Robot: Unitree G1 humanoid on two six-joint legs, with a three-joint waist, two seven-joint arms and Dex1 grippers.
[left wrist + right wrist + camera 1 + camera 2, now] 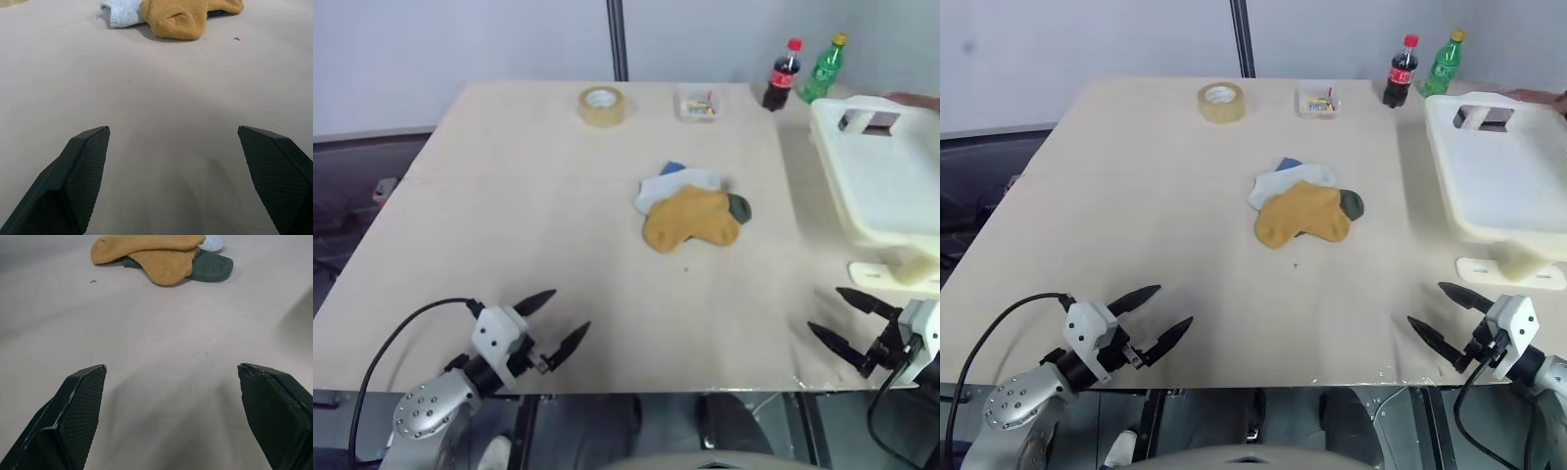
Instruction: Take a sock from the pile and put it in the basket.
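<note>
Both hands hang low at the near edge of the pale surface [509,225], the left hand [556,318] at the near left and the right hand [847,318] at the near right. Each has its two black fingers spread wide and holds nothing. Farther out, near the middle, sits the pile [693,209] of socks with a yellow sock [690,220] on top. On the right stands the basket [891,186]. At the far edge are a tape roll [602,105], a small clear box [697,104] and two bottles [803,73].
</note>
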